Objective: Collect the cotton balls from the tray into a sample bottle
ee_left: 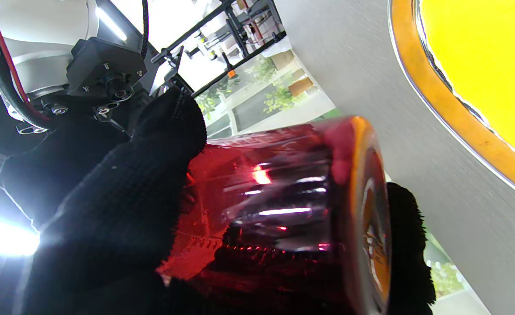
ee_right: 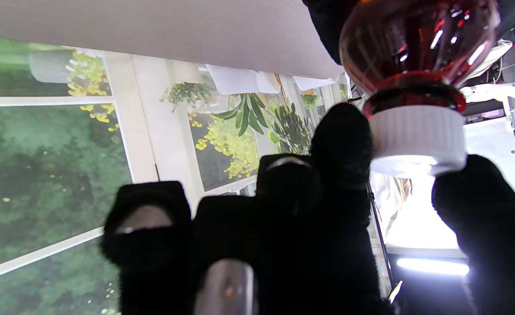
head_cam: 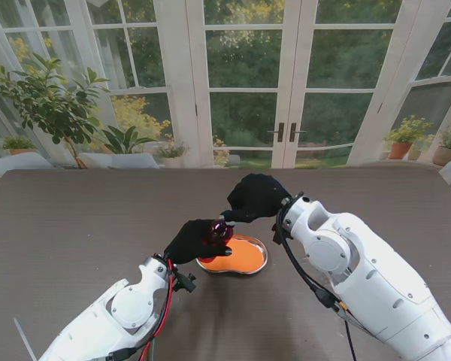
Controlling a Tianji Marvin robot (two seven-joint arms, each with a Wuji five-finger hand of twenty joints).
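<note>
Left hand: the left hand [head_cam: 194,241] is wrapped around the red sample bottle [head_cam: 217,232], held over the near-left rim of the orange tray [head_cam: 254,260].
Right hand: the right hand [head_cam: 254,197] pinches the bottle's white cap [ee_right: 417,140] between fingertips.
Cotton balls: none made out in the tray.
Risk: the smooth bottle may twist in the left hand's grip while the cap is being screwed on; the cap could slip from the pinch.

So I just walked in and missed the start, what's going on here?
The left hand holds a red sample bottle over the near-left edge of the orange tray on the table. The right hand pinches the bottle's white cap, which is being screwed on. No cotton balls can be made out.
</note>
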